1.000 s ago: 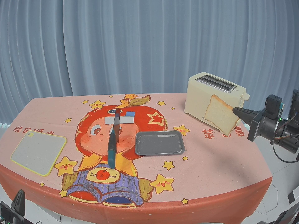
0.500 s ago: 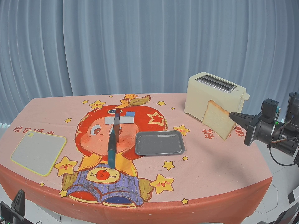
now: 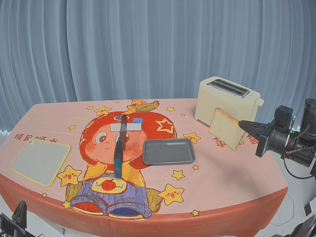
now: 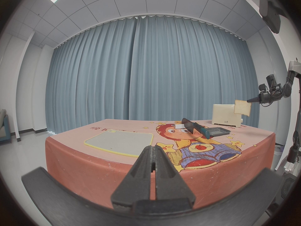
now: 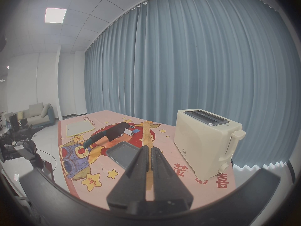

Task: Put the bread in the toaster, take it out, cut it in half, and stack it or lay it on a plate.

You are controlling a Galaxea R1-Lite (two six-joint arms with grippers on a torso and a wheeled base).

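A slice of bread point(image 3: 227, 129) hangs upright in the air in front of the cream toaster point(image 3: 227, 101), held at its edge by my right gripper point(image 3: 243, 124), which is shut on it. Seen edge-on, the bread point(image 5: 147, 142) runs between the fingers in the right wrist view, with the toaster point(image 5: 205, 142) beside it. The bread point(image 4: 242, 107) and toaster point(image 4: 224, 115) are far off in the left wrist view. A grey plate point(image 3: 168, 151) lies mid-table. A knife point(image 3: 120, 145) with a teal handle lies left of it. My left gripper point(image 4: 153, 156) is shut and empty, below the table's front left edge.
A white cutting board point(image 3: 41, 161) with a yellow rim lies at the table's left. A small white and blue card point(image 3: 126, 126) sits under the knife blade. The pink cloth has free room in front of the plate and toaster. A blue curtain hangs behind.
My right gripper has carried the bread leftward and slightly down, away from the toaster's front face. The left arm has not moved.
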